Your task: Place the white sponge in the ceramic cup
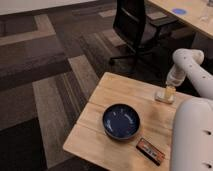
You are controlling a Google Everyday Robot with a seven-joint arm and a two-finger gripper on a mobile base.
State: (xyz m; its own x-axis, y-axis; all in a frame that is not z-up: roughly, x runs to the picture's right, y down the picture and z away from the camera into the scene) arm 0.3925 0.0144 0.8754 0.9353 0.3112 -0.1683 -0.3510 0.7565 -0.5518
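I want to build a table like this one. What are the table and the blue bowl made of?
The table looks like wood, pale and matte: plank lines and grain show on top. The blue bowl seems glazed ceramic, though it could be plastic: dark, smooth, faintly shiny. The gripper is at the table's far right side, down at the white sponge.

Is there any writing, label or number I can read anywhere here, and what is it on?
No text can be read.
Dark packet: orange markings, too blurred to read.
Blue bowl: no text shows.
End effector, down at the white sponge: no label shows.
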